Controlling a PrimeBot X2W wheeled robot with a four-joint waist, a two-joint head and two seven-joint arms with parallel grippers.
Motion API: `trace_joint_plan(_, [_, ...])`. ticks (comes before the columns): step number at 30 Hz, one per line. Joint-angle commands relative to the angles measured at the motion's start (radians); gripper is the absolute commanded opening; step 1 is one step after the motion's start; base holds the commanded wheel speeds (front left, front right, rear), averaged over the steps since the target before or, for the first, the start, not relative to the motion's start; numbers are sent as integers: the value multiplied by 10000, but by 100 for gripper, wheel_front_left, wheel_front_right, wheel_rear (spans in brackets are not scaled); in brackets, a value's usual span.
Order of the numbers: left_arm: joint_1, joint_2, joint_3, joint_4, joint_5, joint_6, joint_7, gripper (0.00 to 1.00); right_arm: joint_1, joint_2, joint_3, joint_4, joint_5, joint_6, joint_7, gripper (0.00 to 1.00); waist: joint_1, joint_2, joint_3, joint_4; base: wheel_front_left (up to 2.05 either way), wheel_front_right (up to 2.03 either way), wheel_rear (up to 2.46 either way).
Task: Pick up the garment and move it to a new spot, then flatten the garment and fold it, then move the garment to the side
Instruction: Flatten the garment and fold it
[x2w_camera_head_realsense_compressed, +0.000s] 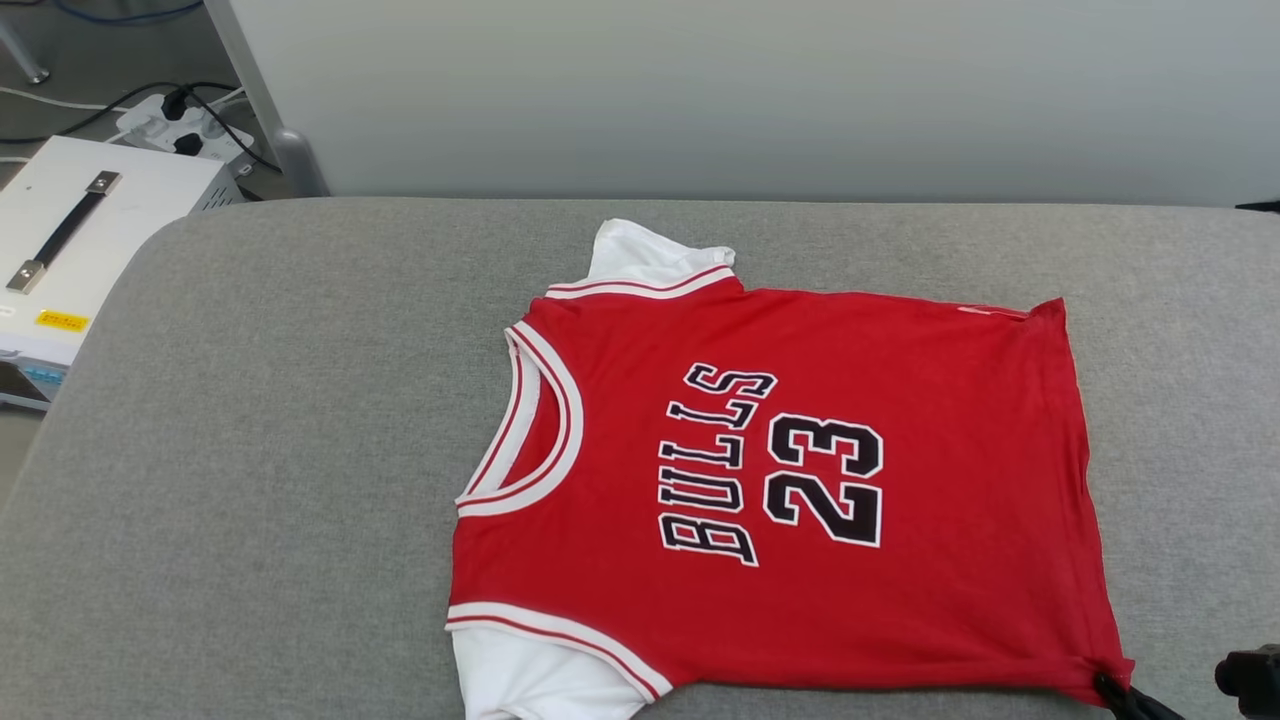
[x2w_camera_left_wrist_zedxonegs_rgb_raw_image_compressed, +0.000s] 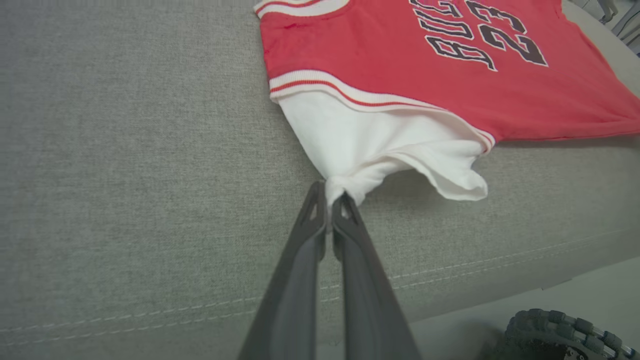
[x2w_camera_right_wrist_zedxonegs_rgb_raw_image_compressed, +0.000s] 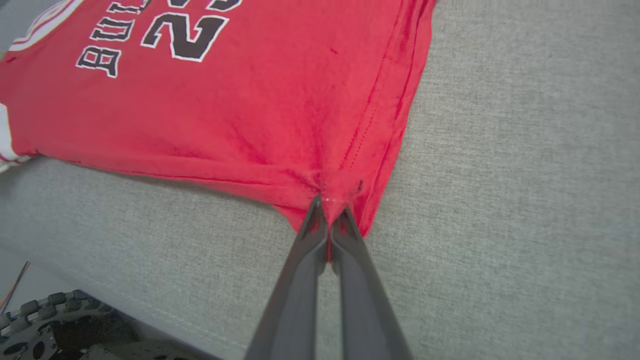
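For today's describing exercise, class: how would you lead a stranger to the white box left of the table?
Start at the grey fabric-covered table bearing the red jersey. Off its far left corner sits a white box. Unlike the white power strip behind it, it has a black strap handle on top and a small yellow label.

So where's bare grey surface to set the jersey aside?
Widest: grey surface between garment collar and white box, robot's left. Thin strips by the wall and beyond the hem. Crowded near edge: left gripper and right gripper pinch cloth.
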Motion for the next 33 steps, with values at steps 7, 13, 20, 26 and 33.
trace_joint_plan(7, [-1194, 205, 148, -130, 594, -124, -238, 0, 30, 329, -949, -887, -409, -7, 627, 0, 2, 0, 156, -15, 0, 0, 0])
trace_joint_plan(13, [-3019, 83, 148, 272, 1091, -598, -312, 0, -693, 515, -1503, -1205, -415, -7, 920, 0, 2, 0, 591, -155, 0, 0, 0])
trace_joint_plan(20, [-5567, -293, -130, 1641, 1544, -1323, -175, 0, -1710, 496, -1577, -1105, -261, -7, 1103, 0, 2, 0, 1380, -332, 0, 0, 0])
trace_joint_plan(26, [-7858, -569, -499, 3841, 1680, -1786, -338, 0, -3189, 385, -1147, -436, -62, -7, 1156, 0, 2, 0, 2322, -596, 0, 0, 0])
trace_joint_plan(33, [-8967, -871, -1073, 5668, 1453, -1871, -529, 0, -4396, 437, -401, 556, 148, -7, 1371, 0, 2, 0, 2933, -768, 0, 0, 0])
